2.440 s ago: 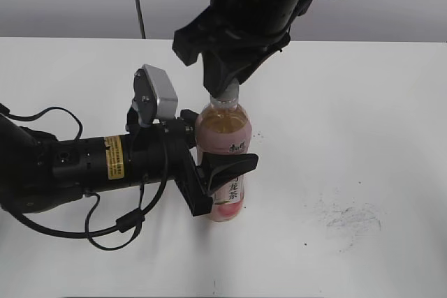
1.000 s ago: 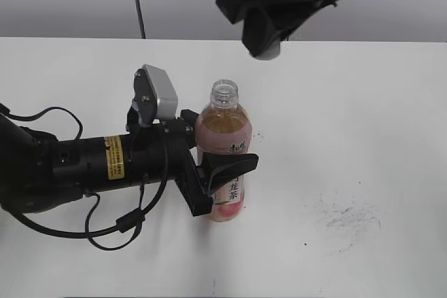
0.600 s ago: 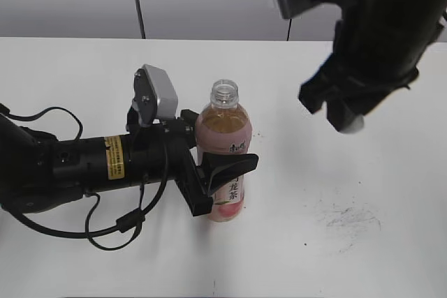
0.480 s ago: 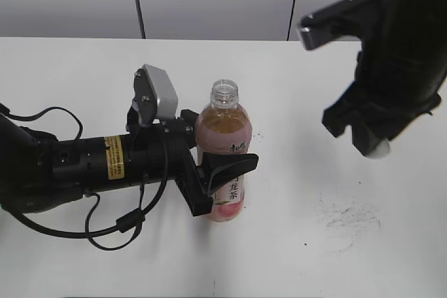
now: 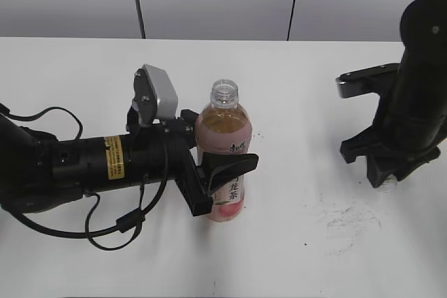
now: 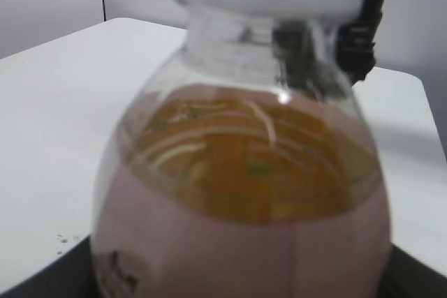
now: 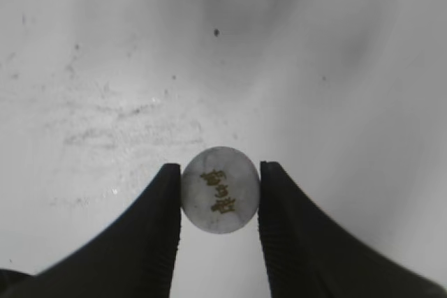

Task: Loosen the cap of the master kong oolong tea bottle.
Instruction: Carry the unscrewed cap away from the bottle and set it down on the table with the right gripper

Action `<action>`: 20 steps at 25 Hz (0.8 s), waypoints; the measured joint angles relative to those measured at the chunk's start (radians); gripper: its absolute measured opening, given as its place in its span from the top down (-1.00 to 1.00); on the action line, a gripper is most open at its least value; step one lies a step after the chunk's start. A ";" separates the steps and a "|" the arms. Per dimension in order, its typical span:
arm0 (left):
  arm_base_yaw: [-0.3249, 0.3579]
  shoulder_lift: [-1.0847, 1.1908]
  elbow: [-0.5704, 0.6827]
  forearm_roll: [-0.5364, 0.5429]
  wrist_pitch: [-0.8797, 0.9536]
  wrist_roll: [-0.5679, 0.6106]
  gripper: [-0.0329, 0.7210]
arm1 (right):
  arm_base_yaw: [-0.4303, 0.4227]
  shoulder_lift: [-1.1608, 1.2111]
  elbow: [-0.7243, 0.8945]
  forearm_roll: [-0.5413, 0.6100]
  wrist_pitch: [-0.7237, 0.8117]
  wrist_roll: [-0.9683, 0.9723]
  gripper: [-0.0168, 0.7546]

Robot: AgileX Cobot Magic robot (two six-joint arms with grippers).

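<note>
One bottle (image 5: 225,165) stands upright on the white desk (image 5: 293,256), long axis vertical, its open neck pointing up with no cap on it. The left gripper (image 5: 209,183) reaches in level from the bottle's left, its two jaws clamped round the pink label at mid-height. Well to the right of the bottle, the right gripper (image 7: 220,204) hangs low over the desk, near a patch of grey scuff marks (image 5: 346,218), pinching the one cap (image 7: 220,190) by its rim, printed top facing up.
</note>
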 joint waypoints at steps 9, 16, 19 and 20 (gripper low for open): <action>0.000 0.000 0.000 0.000 0.000 0.000 -0.21 | -0.002 0.152 0.000 0.088 -0.101 -0.017 0.25; 0.000 0.000 0.000 0.000 0.000 0.000 -0.21 | -0.002 0.153 0.000 0.101 -0.101 -0.051 -0.23; 0.000 0.000 0.000 0.000 0.000 0.000 -0.21 | -0.002 0.153 -0.023 0.122 -0.066 -0.051 -0.27; 0.000 0.000 0.000 0.000 0.000 0.000 -0.21 | -0.002 0.153 -0.037 0.134 -0.047 -0.051 -0.27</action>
